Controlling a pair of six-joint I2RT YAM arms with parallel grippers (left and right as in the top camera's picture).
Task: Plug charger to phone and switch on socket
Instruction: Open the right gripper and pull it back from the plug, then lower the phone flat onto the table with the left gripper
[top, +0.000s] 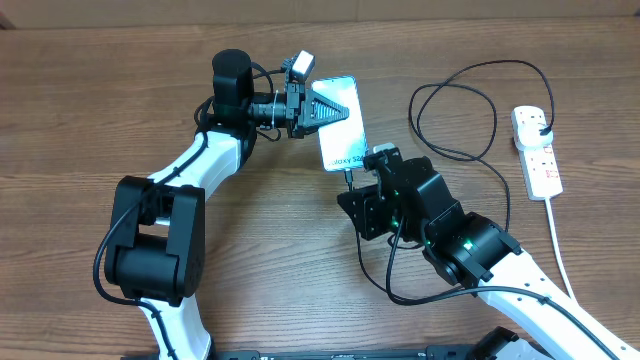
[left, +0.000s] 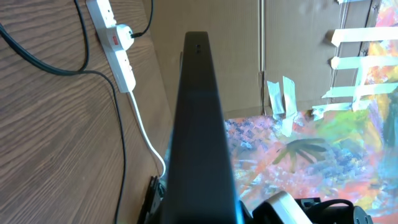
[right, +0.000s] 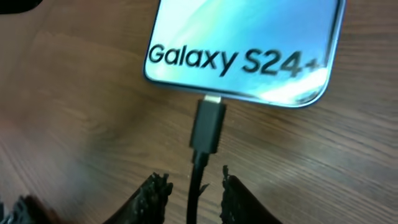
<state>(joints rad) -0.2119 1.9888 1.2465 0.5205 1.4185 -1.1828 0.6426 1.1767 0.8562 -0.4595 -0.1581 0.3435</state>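
Phone (top: 345, 135) is held above the table (top: 100, 100), screen up. The left arm reaches in from the side, and its left gripper (top: 322, 108) is clamped on the long edge, one finger across the glass. The right arm is bent low at the phone's lettered end. The right gripper (right: 194, 190) stands parted, its fingers (right: 153, 194) either side of the charger (right: 208, 124) without pinching it, and the charger's tip is at the port. The left wrist view shows the phone's dark edge. The power strip (top: 540, 165) has switches too small to read.
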